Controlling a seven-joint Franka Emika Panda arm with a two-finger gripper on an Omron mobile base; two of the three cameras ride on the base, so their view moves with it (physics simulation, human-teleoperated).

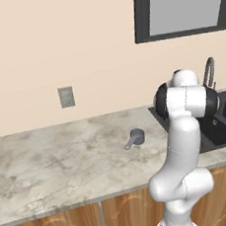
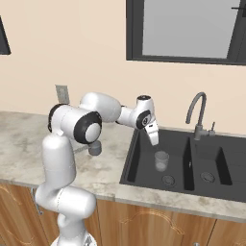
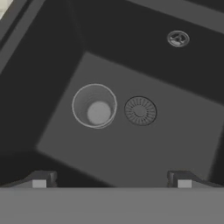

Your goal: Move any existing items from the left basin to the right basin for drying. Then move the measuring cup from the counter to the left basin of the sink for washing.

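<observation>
Plain cream wall (image 1: 78, 49) fills the upper frame. Dark-framed window (image 2: 185, 31) at upper right, pane grey. Grey outlet plate (image 1: 66, 97) left of centre. Wooden cabinet fronts (image 2: 158, 223) with metal handles (image 1: 101, 214) along the bottom edge.

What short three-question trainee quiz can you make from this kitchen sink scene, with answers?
1. True or false: the small pale grey round cup stands upright in the left basin of the black two-basin sink.
2. Where is the small blue-grey measuring cup with the short handle? A) right basin B) marbled counter C) in the gripper
3. Fill in: the gripper hangs over the left basin with its jaws ____.

Key: 1 true; 2 B; 3 open.
</observation>
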